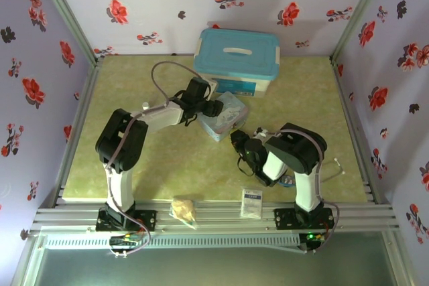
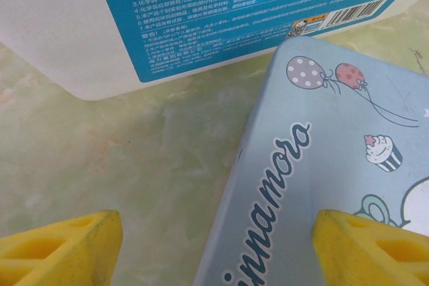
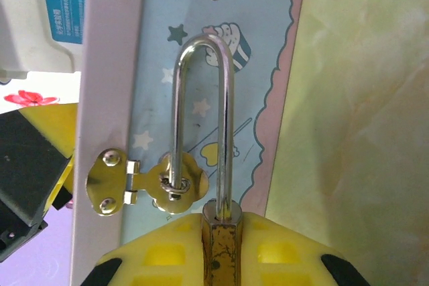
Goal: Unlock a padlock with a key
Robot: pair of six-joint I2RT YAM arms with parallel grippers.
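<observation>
Status: right gripper (image 3: 221,232) is closed on the padlock (image 3: 220,254), with the brass body pinched edge-on between the yellow pads. The shackle (image 3: 201,41) is threaded through the staple of the hasp (image 3: 144,182) on the Cinnamoroll tin (image 3: 261,65), so the lock hangs at the tin's front edge.

One shackle leg enters the body. The other seems to end at the staple, outside the body, so my read is that the shackle is released and swung, but the finger edge crowds that spot and I'm not sure. The keyway end is hidden behind the fingers, so I can't tell whether the key is in it.

Left gripper (image 2: 214,229) is open and holds nothing. Its fingers straddle the tin's side edge, one over the table (image 2: 100,152) and one over the lid, next to the blue-lidded storage box (image 2: 201,18).

Left to do, if it's open: unhook the shackle from the staple. If not: the key turn.
</observation>
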